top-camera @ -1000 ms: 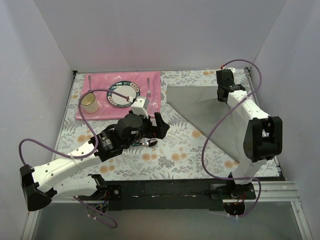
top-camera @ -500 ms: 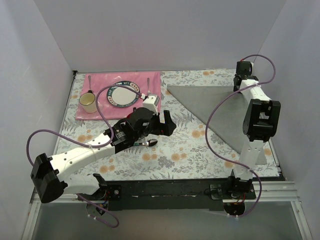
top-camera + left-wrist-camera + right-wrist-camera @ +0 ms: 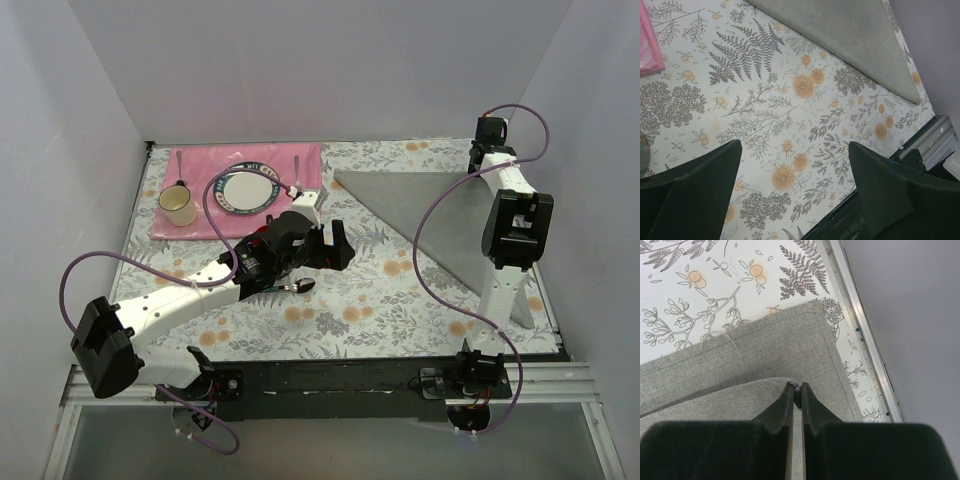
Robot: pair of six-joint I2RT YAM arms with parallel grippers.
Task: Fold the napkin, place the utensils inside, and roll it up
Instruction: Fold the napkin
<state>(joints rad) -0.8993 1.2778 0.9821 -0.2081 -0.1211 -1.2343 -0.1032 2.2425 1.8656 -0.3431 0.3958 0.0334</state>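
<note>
A pink placemat [image 3: 200, 228] is lying at the far left of a floral tablecloth [image 3: 350, 310], carrying a cream mug [image 3: 180, 207] and a round plate [image 3: 247, 190] with a dark patterned rim. Two slim silver pieces are lying on the mat too, though they are too small to identify.

The left arm [image 3: 180, 300] is reaching from the near left toward the centre. A utensil [image 3: 298, 286] is lying just beneath it – only a small silver head and a short stretch of dark handle are showing, and the arm is hiding the rest. The left gripper [image 3: 335, 245] is hovering above bare tablecloth with its jaws spread wide and nothing between them. Its wrist camera is showing both dark fingers [image 3: 695, 185] cut off at the lower edge.

To the right, the napkin [image 3: 420, 215] is lying flat as a plain mid-grey triangle, its point aiming left and its long edge slanting toward the near right. The right arm [image 3: 515, 230] is covering part of its right side.

At the far right corner, the right gripper [image 3: 487, 140] is pointing down at the cloth. Its wrist camera is showing the jaws pressed almost together, with a raised fold of the napkin's top layer [image 3: 740, 395] curving up to the gripper [image 3: 796, 387] – they are pinching it. The hemmed lower layer is lying flat beneath.
</note>
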